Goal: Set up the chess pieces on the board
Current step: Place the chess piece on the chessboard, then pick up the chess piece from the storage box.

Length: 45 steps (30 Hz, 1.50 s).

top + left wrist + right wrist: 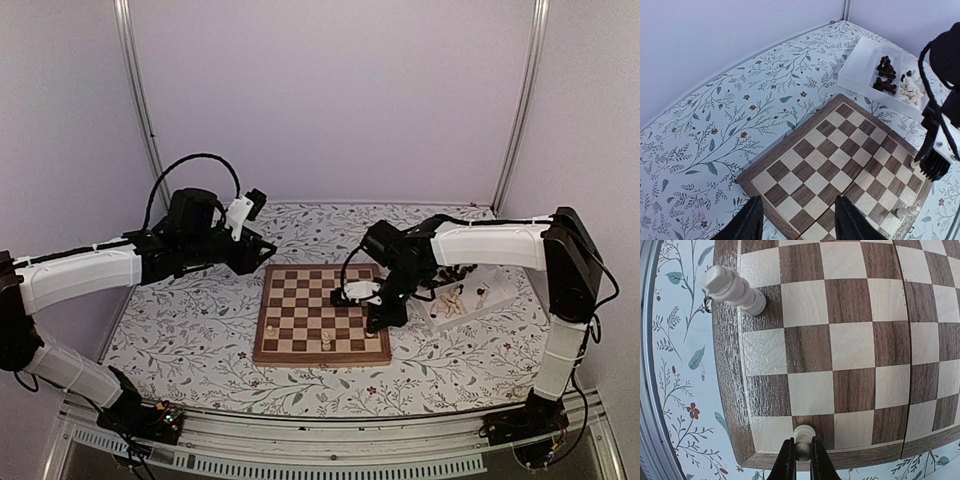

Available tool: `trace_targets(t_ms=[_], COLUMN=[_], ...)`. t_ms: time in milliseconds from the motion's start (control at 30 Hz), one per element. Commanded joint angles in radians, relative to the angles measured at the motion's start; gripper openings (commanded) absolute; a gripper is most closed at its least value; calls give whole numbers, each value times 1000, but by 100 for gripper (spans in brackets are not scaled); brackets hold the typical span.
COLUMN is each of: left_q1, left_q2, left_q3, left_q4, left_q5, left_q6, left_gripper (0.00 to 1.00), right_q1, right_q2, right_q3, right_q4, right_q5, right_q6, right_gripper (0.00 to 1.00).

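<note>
The board (300,300) lies in the middle of the table. My right gripper (803,456) is shut on a small cream chess piece (803,436), low over a dark square at the board's near right corner (376,325). Another cream piece (735,289) stands a few squares along the near edge row (323,340), and a third cream piece (270,325) stands near the left edge. My left gripper (800,225) hangs open and empty above the board's far left corner (264,251), well above the squares (830,160).
A white partitioned tray (490,300) sits right of the board, with dark pieces (885,75) and cream pieces (910,92) in separate compartments. A floral cloth (190,330) covers the table. White walls and metal posts close it in.
</note>
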Motion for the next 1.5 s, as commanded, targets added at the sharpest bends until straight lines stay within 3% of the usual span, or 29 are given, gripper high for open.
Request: trace_targets(t_ms=[0,133,333,533,667,833,1067,1467], left_q1=[14,14,14,14,14,14,14,14], left_q2=[-7,-4,-4,-8,-18,-31,-31,-40], left_q3=[1,3,4,4,1,0,5,0], left_q4=[16,14,9,5,2,1,-6,-11], left_q5=[15,20,23,23,20,16,25,24], left_q6=[-4,-4,-4,-4,-3,-4,-5,-7], left_gripper=[51,51,51,51,50,51,51,51], right_q1=[1,1,0,-24,-133,-369,-659,-773], right_q2=[17,20,6,-55,-134,-236,-319,-247], right_q3=[13,8,14,77,64,-32,-201,-285], right_q4=[20,25,11,-70,-94,-87,-7,77], right_q5=[24,34,17,-43,-61,-63,86,170], right_q6=[-8,-4,1,1,11,30,76,121], right_gripper=[7,10,25,29,29,28,22,20])
